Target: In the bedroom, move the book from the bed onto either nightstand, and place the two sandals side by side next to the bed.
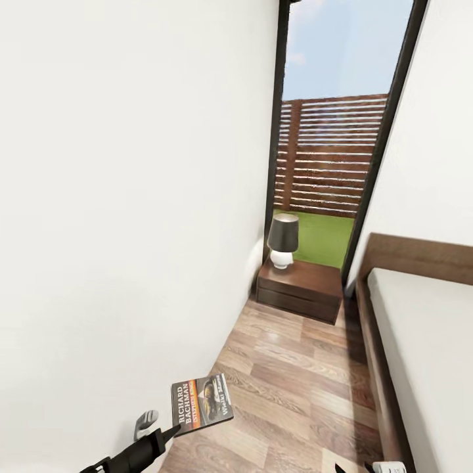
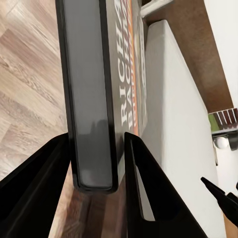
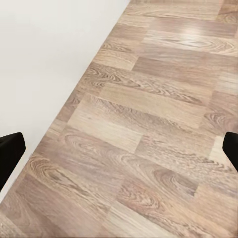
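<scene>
One book point(image 1: 202, 403) is clamped between the fingers of the left gripper point(image 2: 96, 163), held above the wood floor point(image 1: 295, 381) beside the white wall point(image 1: 131, 197). Ahead, the nightstand point(image 1: 301, 288) stands in the corner with its two drawers closed and a lamp point(image 1: 282, 240) on its top. The bed point(image 1: 420, 341) lies to the right. The right gripper point(image 3: 119, 148) hangs over the floor, fingers apart and empty.
</scene>
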